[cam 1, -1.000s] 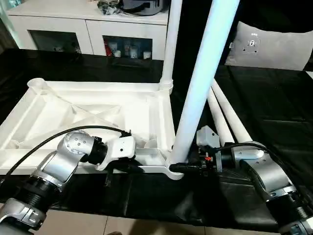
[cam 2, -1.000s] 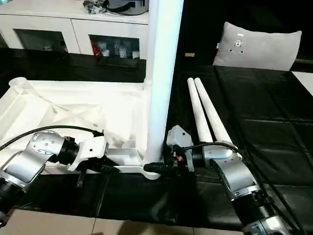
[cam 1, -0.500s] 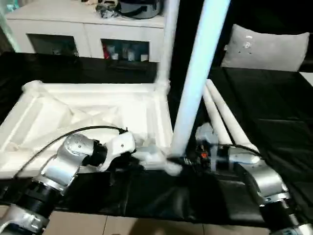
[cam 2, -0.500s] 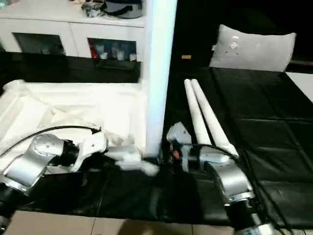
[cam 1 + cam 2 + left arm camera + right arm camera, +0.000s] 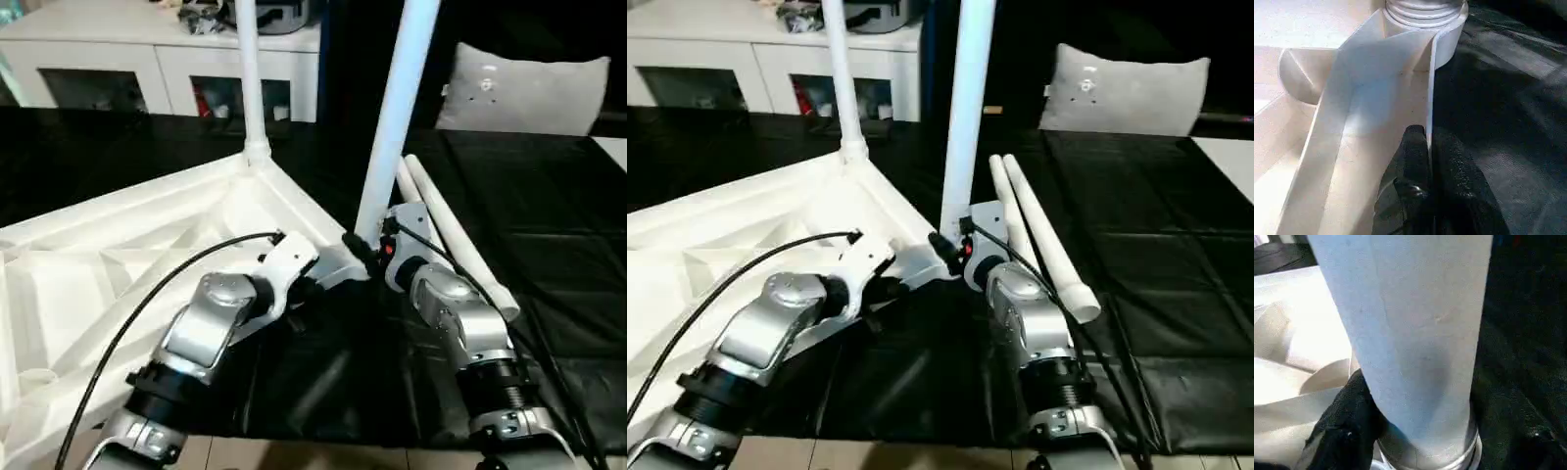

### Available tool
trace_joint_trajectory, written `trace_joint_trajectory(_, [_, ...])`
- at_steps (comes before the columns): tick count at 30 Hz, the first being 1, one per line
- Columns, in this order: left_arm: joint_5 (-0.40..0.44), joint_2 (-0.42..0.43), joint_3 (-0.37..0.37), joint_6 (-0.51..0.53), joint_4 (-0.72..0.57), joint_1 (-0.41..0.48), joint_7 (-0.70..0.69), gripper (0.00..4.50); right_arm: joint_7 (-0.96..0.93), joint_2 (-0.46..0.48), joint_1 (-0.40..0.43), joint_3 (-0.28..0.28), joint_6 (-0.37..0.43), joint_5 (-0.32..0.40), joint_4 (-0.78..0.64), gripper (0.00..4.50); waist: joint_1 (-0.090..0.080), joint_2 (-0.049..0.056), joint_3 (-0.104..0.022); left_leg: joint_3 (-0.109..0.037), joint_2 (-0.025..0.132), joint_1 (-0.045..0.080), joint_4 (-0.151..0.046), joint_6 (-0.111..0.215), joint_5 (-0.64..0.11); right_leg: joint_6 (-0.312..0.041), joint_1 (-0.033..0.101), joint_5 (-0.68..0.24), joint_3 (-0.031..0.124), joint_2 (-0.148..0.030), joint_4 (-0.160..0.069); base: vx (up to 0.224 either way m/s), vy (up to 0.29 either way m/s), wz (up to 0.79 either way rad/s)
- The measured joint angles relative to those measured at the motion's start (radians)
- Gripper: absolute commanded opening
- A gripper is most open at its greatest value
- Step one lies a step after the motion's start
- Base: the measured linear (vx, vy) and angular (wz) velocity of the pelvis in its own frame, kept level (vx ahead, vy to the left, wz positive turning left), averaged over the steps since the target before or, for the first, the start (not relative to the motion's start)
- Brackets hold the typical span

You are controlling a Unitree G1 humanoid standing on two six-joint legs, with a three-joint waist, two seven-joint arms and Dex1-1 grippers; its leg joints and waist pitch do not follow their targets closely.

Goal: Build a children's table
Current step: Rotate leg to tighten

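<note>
The white table top [image 5: 118,264] lies upside down and at a slant on the black cover, ribs showing. Two legs stand in corner sockets: a far one [image 5: 248,78] and a near one [image 5: 392,127]. Two loose legs [image 5: 456,245] lie side by side to the right. My left gripper [image 5: 1428,147] is shut on the top's thin rim just beside the near socket [image 5: 1425,19]. My right gripper [image 5: 361,247] is at the base of the near leg [image 5: 1410,333], with one black finger [image 5: 1349,421] pressed against it.
A grey-white cushion [image 5: 519,93] rests at the back right. A white cabinet [image 5: 147,69] with glass doors runs along the back. The black cover [image 5: 558,304] spreads to the right of the loose legs. A strip of floor [image 5: 323,455] shows at the near edge.
The table top has swung round on the cover, so the held corner now sits farther from me and the top lies diagonally. Both grippers moved with it. The camera shifted too.
</note>
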Motion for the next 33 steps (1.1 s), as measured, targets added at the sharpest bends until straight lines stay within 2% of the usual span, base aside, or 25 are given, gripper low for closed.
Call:
trace_joint_trajectory(3, [0.007,0.010,0.000,-0.016,0.031,-0.026,0.017,0.00,0.002,0.012,0.032,-0.001,-0.029,0.000,-0.020,3.42,-0.003,0.000,0.000,0.000,0.001,-0.002,0.000,0.002,-0.001,0.000,-0.001,0.000,-0.001,0.001,-0.003,0.000,0.000,0.00])
trace_joint_trajectory(7, [0.014,0.035,-0.001,-0.054,0.057,-0.040,0.016,0.00,0.041,0.022,0.090,0.030,-0.057,0.005,-0.025,3.74,-0.008,0.001,0.001,0.000,0.001,-0.009,0.000,0.002,-0.001,-0.001,-0.005,0.001,-0.002,0.001,-0.004,0.000,0.000,0.00])
trace_joint_trajectory(13, [-0.004,0.117,-0.001,-0.144,0.057,-0.027,-0.079,0.00,0.175,-0.082,0.142,0.058,-0.124,0.005,-0.074,4.32,-0.001,0.010,0.006,0.000,0.001,-0.010,0.001,0.001,-0.001,-0.002,-0.008,0.003,-0.002,0.001,-0.003,0.000,0.000,0.00])
trace_joint_trajectory(15, [-0.008,0.150,-0.005,-0.196,0.067,-0.019,-0.129,0.00,0.248,-0.146,0.156,0.071,-0.149,0.005,-0.107,4.45,0.001,0.010,0.006,0.000,0.001,-0.010,0.001,0.001,-0.001,-0.002,-0.008,0.003,-0.002,0.001,-0.003,0.000,0.000,0.00])
trace_joint_trajectory(21, [-0.049,0.261,-0.030,-0.334,0.077,0.008,-0.314,0.00,0.451,-0.300,0.165,0.107,-0.203,0.005,-0.160,4.48,0.018,0.010,0.006,0.000,0.001,-0.010,0.003,0.002,-0.001,-0.002,-0.007,0.003,-0.002,0.000,-0.003,0.000,0.000,0.00])
trace_joint_trajectory(25, [-0.064,0.315,-0.058,-0.416,0.078,0.018,-0.423,0.00,0.535,-0.345,0.162,0.142,-0.211,0.003,-0.160,4.48,0.026,0.010,0.006,0.000,0.001,-0.009,0.004,0.002,0.000,-0.002,-0.006,0.003,-0.002,0.000,-0.002,0.000,0.000,0.00])
trace_joint_trajectory(29, [-0.073,0.350,-0.079,-0.504,0.098,0.018,-0.503,0.00,0.636,-0.386,0.150,0.185,-0.218,0.004,-0.160,4.48,0.023,0.009,0.006,0.000,0.001,-0.008,0.005,0.002,0.000,-0.003,-0.004,0.004,-0.001,0.000,-0.002,0.000,0.000,0.00])
trace_joint_trajectory(33, [-0.074,0.358,-0.087,-0.538,0.110,0.015,-0.538,0.00,0.692,-0.391,0.136,0.200,-0.199,0.012,-0.158,4.48,0.024,0.009,0.006,0.000,0.001,-0.007,0.005,0.002,0.000,-0.003,-0.004,0.004,-0.002,0.000,-0.001,0.000,0.000,0.00])
